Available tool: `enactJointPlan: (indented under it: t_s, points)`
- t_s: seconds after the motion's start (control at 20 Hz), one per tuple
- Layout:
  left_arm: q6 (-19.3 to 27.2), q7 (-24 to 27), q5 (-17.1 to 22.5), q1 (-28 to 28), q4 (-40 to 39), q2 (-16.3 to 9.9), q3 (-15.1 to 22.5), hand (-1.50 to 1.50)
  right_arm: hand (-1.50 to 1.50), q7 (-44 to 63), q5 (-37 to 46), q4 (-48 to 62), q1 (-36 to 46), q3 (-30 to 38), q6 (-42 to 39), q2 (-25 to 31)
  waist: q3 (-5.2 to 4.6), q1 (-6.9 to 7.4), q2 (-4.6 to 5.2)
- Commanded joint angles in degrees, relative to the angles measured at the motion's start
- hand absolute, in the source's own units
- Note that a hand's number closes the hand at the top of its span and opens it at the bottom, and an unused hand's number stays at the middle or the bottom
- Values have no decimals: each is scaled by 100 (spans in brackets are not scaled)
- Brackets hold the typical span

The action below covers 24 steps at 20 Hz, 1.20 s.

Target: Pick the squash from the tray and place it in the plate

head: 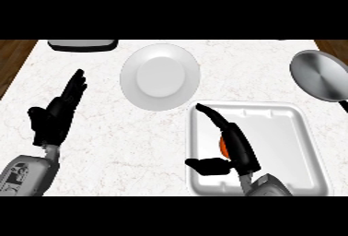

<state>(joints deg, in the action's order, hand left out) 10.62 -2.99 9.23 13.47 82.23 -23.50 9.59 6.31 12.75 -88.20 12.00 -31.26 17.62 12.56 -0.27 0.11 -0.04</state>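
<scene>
Squash point(222, 144) peeks orange just left of my right hand point(234, 147) fingers, which lie straight over it in the tray point(299, 138), nothing clasped; left hand point(58, 113) rests open.

The squash point(222, 145) shows only as a small orange patch in the left half of the tray point(299, 138), mostly hidden. The tray is white, square with rounded corners, lying flat at the counter's near right edge. The plate point(160, 76) is white, round and bare, beside the tray's far left corner.
</scene>
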Motion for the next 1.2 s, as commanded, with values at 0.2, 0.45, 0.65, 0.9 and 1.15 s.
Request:
enactJointPlan:
  t_s: [0.2,0.45,0.65,0.9,1.15]
  points:
    - [1,70,-283,469,-784,413,-83,0,-150,-667,1331,310,-528,-285,773,65,25,-79,8]
    - [102,-86,-450,420,-592,464,-90,0,-150,686,1916,-1581,-491,-110,371,623,20,-102,-15]
    - [67,-107,-418,225,-289,400,-110,0,-150,1880,1903,-2095,-301,258,-923,1556,13,-86,-29]
    - [-38,-276,-416,218,-50,343,-73,0,-150,3312,1531,-2320,110,237,-2420,1839,15,27,-23]
    - [-99,102,-511,284,-561,451,-227,0,-150,4131,1050,-2279,705,498,-3440,1705,19,12,14]
